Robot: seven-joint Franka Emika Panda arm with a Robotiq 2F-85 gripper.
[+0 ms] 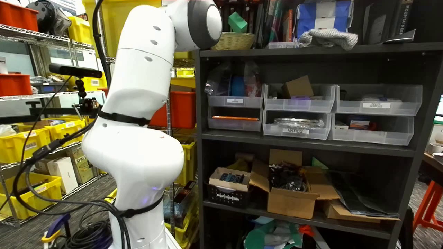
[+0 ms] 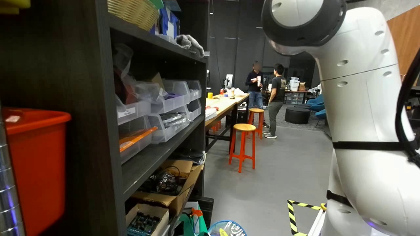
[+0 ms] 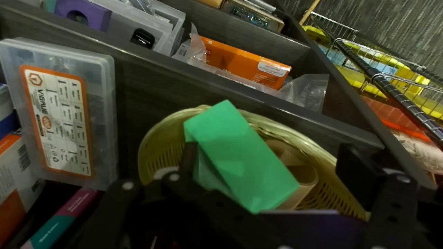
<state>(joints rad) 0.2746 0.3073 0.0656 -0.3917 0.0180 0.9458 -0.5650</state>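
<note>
Inspecting left to right by the wrist view, I record first a flat clear-plastic organiser case (image 3: 57, 117) with an orange-bordered label, lying on a dark grey shelf unit (image 3: 128, 100). Just below it in that view is a book (image 3: 57, 221) with a magenta-and-teal spine. Next stands an oval pale yellow woven basket (image 3: 155, 147), near the shelf's front edge. Inside it, tilted and rising above the rim, rests a plain green rectangular block (image 3: 238, 155). Past that edge I see an orange printed box (image 3: 238, 64) on a lower level. The black two-fingered gripper (image 3: 268, 152) hangs over the basket with its jaws set wide apart, the block lying between them as viewed; whether either finger touches the block, I cannot tell. To the right of the block, also in the basket, is a brown cardboard tube (image 3: 301, 173). Farthest right, a black-barred wire rack (image 3: 401, 97) carries yellow plastic bins (image 3: 406, 81), which lie well apart from the gripper
</note>
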